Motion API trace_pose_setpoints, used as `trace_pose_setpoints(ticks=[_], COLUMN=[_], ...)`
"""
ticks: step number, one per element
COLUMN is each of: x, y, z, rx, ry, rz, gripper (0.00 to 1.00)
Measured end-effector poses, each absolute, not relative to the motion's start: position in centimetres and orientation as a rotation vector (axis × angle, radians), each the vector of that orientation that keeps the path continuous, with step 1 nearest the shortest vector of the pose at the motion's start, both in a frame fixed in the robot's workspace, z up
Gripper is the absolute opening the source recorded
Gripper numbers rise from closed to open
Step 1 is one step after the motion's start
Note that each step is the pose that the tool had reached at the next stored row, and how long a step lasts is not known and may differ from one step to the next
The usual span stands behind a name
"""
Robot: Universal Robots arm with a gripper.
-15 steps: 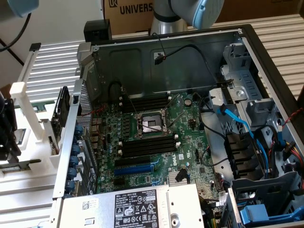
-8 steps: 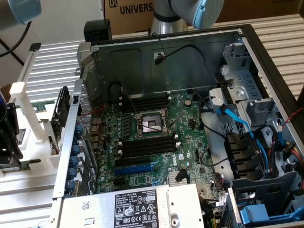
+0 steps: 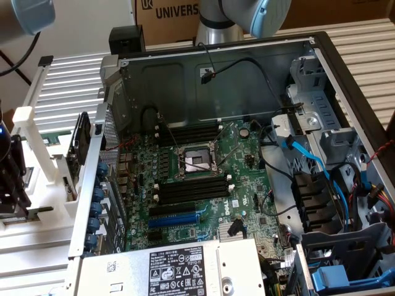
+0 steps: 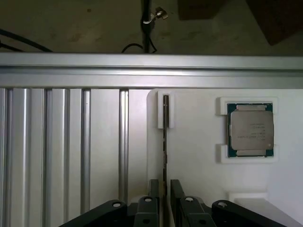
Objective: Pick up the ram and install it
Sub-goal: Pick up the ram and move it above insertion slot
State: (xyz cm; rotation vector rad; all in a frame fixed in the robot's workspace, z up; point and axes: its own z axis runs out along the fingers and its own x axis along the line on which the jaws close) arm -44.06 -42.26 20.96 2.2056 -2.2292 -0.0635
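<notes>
Item: gripper, jaws apart, straddling the ram, which we see standing on edge in a white holder; processor chip seated in the same holder.

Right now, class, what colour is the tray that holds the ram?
White. The tray with the ram standing in it shows best in the wrist view.

We are seeing the ram edge-on only, its faces turned away from us, and its near end is running between the fingers of the gripper and out past the picture's edge. In the exterior view the gripper is being cropped at the left edge. The label on the power supply is showing print too small for us to read.
</notes>
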Motion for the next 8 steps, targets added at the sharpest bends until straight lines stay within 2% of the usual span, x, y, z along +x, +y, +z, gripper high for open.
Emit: trace_pose_setpoints(ticks=[8], x=[-44.06], y=[-42.18], z=[20.3], rx=[2.21], ry=[-2.225], rz=[-0.063], gripper=[0.24])
